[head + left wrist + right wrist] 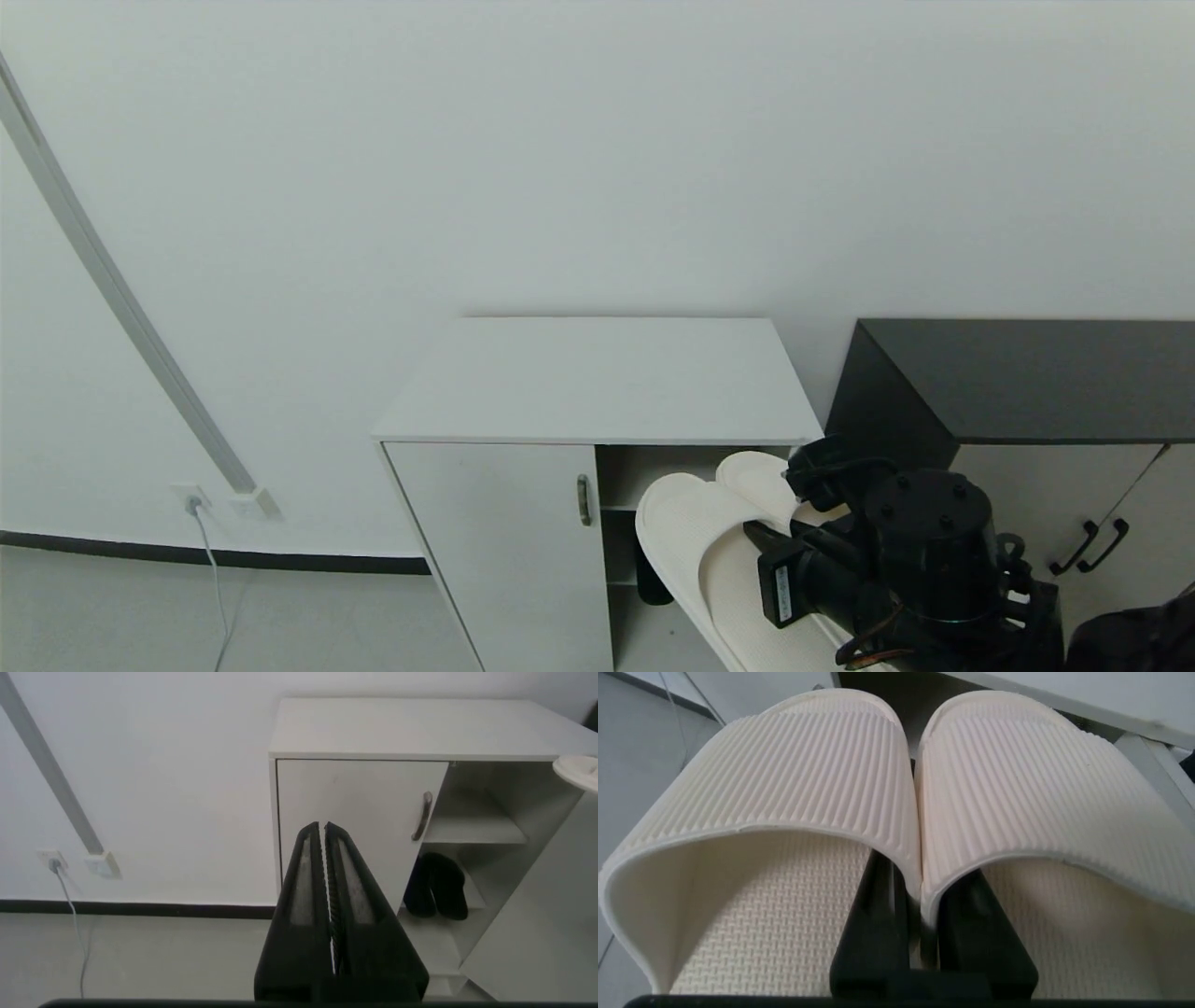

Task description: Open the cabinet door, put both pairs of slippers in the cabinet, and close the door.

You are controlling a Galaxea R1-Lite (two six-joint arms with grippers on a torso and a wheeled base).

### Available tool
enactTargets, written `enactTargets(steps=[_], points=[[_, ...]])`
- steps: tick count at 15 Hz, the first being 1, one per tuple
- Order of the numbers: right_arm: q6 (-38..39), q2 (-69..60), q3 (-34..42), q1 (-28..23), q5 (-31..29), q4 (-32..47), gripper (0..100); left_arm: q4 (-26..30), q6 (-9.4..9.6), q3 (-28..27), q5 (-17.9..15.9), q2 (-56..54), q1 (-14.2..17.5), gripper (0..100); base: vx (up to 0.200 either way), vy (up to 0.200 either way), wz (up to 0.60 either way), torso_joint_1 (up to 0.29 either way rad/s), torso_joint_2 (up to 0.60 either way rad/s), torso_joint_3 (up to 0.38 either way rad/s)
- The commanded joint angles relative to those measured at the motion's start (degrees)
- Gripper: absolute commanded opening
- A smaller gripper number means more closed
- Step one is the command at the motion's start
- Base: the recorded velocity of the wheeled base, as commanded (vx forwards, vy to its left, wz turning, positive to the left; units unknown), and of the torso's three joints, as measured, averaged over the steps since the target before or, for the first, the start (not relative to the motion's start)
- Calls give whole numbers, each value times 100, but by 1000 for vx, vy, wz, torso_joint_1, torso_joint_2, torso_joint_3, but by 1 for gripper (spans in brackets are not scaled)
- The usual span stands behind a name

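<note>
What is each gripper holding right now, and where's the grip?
Right gripper: white slipper pair, pinched by their touching inner edges. Left gripper: shut, empty.

No text, number or sign can be read. A small white sticker (782, 584) sits on the black wrist housing (831, 574) of the right arm, at about five o'clock in the head view. Its print is too small to make out.

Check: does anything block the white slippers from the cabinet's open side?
Nothing visible. The white slippers in the right hand hang right before the cabinet's open side. A black pair stands on a lower shelf inside.
</note>
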Motion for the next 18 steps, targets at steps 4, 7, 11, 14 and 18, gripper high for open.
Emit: enactTargets(steps=[4,7,11,14,18], points=[[1,13,39,16,1,0,0,6,0,0,-1,7,1,0,0,0,0,-135,293,165],[-8,13,48,34,1,0,0,6,0,0,-1,7,1,0,0,0,0,-154,365,206],[-8,13,48,52,1,0,0,6,0,0,-1,7,1,0,0,0,0,-173,399,223],[-8,13,65,60,1,0,0,6,0,0,-1,7,1,0,0,0,0,-224,528,300],[-8,48,74,78,1,-8,0,6,0,0,-1,7,1,0,0,0,0,-221,547,322]])
